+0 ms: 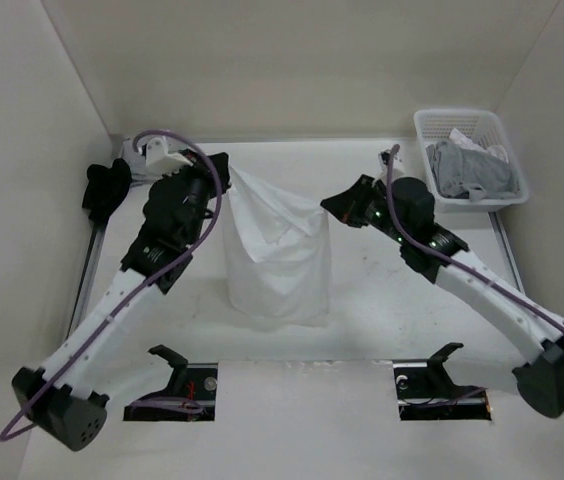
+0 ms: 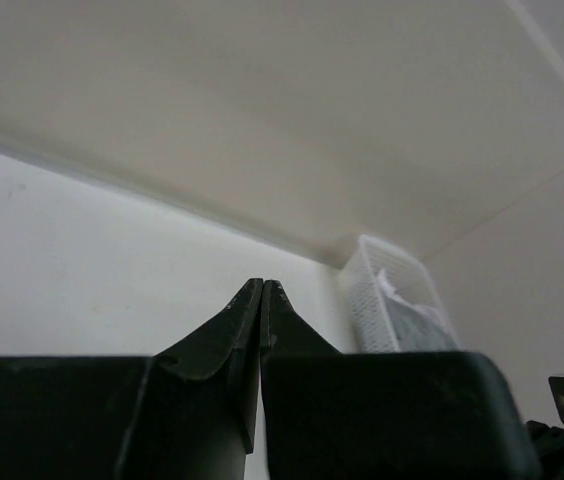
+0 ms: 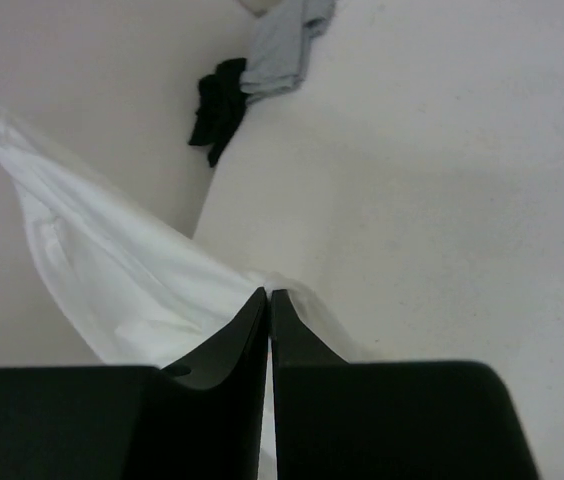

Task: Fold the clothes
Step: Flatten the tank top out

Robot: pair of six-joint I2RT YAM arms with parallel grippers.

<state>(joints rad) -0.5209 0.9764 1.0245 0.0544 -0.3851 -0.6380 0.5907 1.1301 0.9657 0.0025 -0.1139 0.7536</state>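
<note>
Left hand: pressing its fingers fully together and pinching one upper corner of the clothes, holding that corner raised above the worktop towards the back wall.
Left wrist view: showing the two dark fingertips meeting tip to tip and pointing towards the far right corner; not showing the cloth itself, so the grip is being read from the other two views.
Right hand: closing completely and pinching the other upper corner of the clothes; white cloth showing right at the fingertips in the right wrist view.
Clothes: hanging between the two hands in the middle of the worktop, the top edge stretching from the left hand down to the right hand, which is holding lower; falling in soft folds, the lower part appearing to be resting on the worktop.
Both arms: reaching inward from the near edge, hands well apart, the cloth spanning the gap.
White basket: sitting at the far right corner, well apart from the clothes.
Grey garments: lying bundled inside the white basket.
Black garment: lying at the far left edge, beside the left arm.
Grey piece: lying just beside the black garment in the right wrist view.
</note>
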